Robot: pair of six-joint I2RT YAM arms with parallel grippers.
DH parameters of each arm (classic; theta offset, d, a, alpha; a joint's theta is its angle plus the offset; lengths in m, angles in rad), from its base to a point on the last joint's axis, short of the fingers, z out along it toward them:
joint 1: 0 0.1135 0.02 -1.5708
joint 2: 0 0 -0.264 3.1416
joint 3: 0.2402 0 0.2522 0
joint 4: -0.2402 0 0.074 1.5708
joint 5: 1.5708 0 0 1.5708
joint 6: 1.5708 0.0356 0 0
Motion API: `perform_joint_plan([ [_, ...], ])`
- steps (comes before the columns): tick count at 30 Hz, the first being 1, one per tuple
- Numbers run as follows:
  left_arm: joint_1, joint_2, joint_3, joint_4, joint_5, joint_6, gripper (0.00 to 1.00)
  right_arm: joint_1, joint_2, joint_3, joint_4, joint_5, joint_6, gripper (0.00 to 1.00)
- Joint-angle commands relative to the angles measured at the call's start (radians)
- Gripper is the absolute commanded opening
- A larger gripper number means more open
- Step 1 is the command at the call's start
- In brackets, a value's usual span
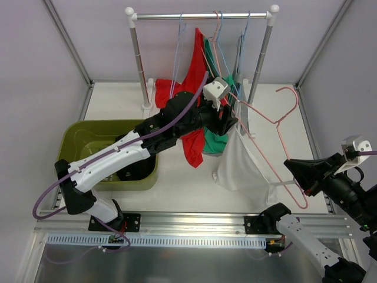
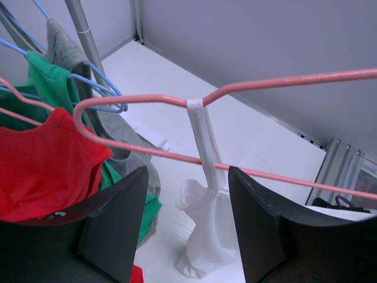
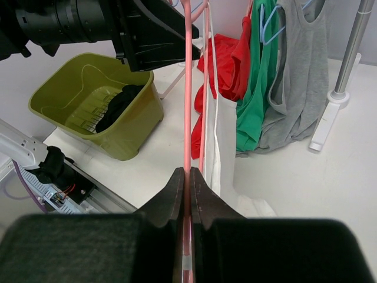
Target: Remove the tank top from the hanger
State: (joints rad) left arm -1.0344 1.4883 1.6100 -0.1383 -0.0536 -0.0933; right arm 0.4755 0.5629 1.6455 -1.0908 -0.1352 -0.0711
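A white tank top (image 1: 241, 165) hangs by both straps from a pink wire hanger (image 1: 277, 121), its hem resting on the table. My right gripper (image 1: 291, 166) is shut on the hanger's shoulder wire; in the right wrist view the gripper (image 3: 187, 172) pinches the pink hanger (image 3: 188, 88), with the tank top (image 3: 224, 141) just beyond. My left gripper (image 1: 232, 124) is open at the hanger's upper end. In the left wrist view the left gripper (image 2: 187, 171) is wide open and empty; the tank top (image 2: 206, 236) and its strap hang over the hanger (image 2: 283, 81) beyond the fingers.
A clothes rack (image 1: 200, 16) at the back holds red (image 1: 191, 141), green (image 1: 213, 141) and grey (image 3: 300, 71) garments on blue and pink hangers. An olive green bin (image 1: 73, 132) with a black garment stands at the left, under my left arm.
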Motion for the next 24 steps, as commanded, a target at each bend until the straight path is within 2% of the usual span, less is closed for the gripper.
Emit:
perform_joint_plan([
  [1,-0.004,0.009,0.039,0.134,0.009,0.017,0.57,-0.003,0.011,0.023,0.032,-0.006,0.001,0.01],
  [5,-0.004,0.032,0.042,0.177,-0.017,0.017,0.42,-0.003,0.025,0.019,0.037,-0.026,-0.004,0.01],
  [9,-0.004,0.035,0.037,0.19,-0.02,0.021,0.41,-0.005,0.023,0.007,0.052,-0.038,0.001,0.01],
  [11,-0.004,0.038,0.037,0.193,-0.02,0.023,0.36,-0.003,0.023,0.002,0.065,-0.05,0.005,0.0],
  [16,-0.003,0.05,0.031,0.204,-0.054,0.023,0.17,-0.003,0.023,-0.003,0.074,-0.063,0.008,0.01],
  [17,-0.003,0.05,0.028,0.204,-0.064,0.021,0.0,-0.003,0.023,-0.004,0.074,-0.06,0.004,0.0],
  [24,-0.003,-0.049,-0.071,0.204,-0.192,0.027,0.0,-0.003,0.014,-0.033,0.062,0.06,-0.027,0.01],
])
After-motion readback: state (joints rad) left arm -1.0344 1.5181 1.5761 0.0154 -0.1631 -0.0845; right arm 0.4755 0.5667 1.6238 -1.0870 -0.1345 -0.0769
